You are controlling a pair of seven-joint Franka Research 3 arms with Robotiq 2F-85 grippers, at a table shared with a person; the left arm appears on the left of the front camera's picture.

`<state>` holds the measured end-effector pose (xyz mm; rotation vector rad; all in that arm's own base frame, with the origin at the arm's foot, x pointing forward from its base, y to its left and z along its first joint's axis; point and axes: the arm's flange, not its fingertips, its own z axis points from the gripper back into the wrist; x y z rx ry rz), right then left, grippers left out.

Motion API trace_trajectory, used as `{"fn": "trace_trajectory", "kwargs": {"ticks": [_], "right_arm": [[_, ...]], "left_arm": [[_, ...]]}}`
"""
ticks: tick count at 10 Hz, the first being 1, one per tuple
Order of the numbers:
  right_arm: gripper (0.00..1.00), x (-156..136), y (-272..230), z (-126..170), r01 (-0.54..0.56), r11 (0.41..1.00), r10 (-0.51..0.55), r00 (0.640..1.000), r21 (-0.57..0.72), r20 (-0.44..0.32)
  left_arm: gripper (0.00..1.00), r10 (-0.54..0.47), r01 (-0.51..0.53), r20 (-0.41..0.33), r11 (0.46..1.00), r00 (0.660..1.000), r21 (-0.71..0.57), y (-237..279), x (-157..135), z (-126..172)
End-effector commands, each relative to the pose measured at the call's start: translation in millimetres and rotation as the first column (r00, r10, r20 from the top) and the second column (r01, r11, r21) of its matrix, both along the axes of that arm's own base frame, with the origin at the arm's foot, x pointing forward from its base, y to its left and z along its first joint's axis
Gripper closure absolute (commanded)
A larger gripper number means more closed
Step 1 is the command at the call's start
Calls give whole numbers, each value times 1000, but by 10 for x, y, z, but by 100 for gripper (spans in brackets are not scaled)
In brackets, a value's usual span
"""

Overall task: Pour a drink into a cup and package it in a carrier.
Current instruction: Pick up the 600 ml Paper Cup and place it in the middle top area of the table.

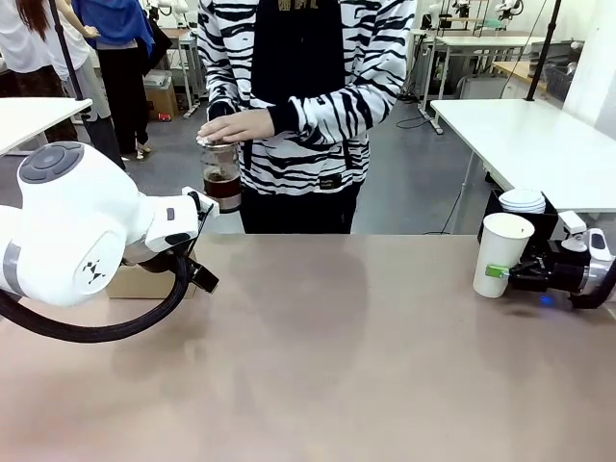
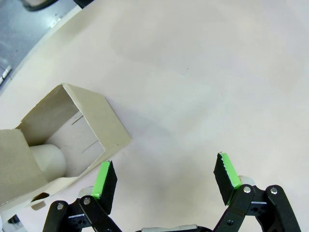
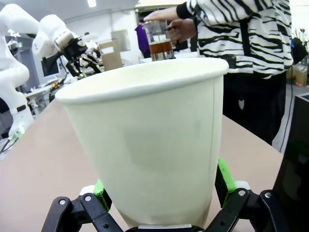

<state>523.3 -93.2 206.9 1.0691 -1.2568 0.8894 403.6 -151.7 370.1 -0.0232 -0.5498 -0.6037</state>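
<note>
over on the left, the robot's left gripper (image 2: 164,166) hung low over the counter (image 1: 337,375) with its fingers spread wide and nothing between them, pointed down at bare surface just beside the carrier (image 2: 108,123). the carrier, plain brown cardboard, sat near the counter's left edge, partly behind that arm from the front; something pale and round showed inside it, but i couldn't tell what. my guess was the arm waited there so it could steady or load the carrier once a filled cup came over. further along, past the far edge of the counter, a person in a striped top held the glass jug (image 1: 221,178) up in the air, one hand (image 1: 236,125) flat on its top as if to keep it shut until pouring. the drink (image 1: 222,189) looked dark brown and filled only the lower part of the jug. well to the right stood the cup (image 1: 502,245), tall, white, slightly tapered, upright on the counter with its mouth open and no lid on. the right gripper (image 3: 161,179) lay low with its fingers opened wide around the cup's base, green pads right beside the wall; whether they pressed on it i couldn't say. it seemed placed to brace the cup for pouring. behind it, white lids (image 1: 523,200) were stacked on a black box (image 1: 553,229).
</note>
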Motion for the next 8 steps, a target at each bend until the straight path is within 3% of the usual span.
{"fn": "trace_trajectory", "kwargs": {"ticks": [1, 2, 8], "right_arm": [[0, 74, 39, 23, -17, 999, 17, 1000, 31, 16], [20, 67, 24, 16, -33, 999, 32, 999, 35, 15], [20, 25, 6, 8, -19, 1000, 19, 1000, 20, 9]], "left_arm": [[0, -1, 1, 0, 1000, 1000, -1, 0, -3, 3], [0, -1, 1, 0, 1000, 1000, -1, 0, -3, 3], [0, -1, 1, 0, 1000, 1000, -1, 0, -3, 3]]}}
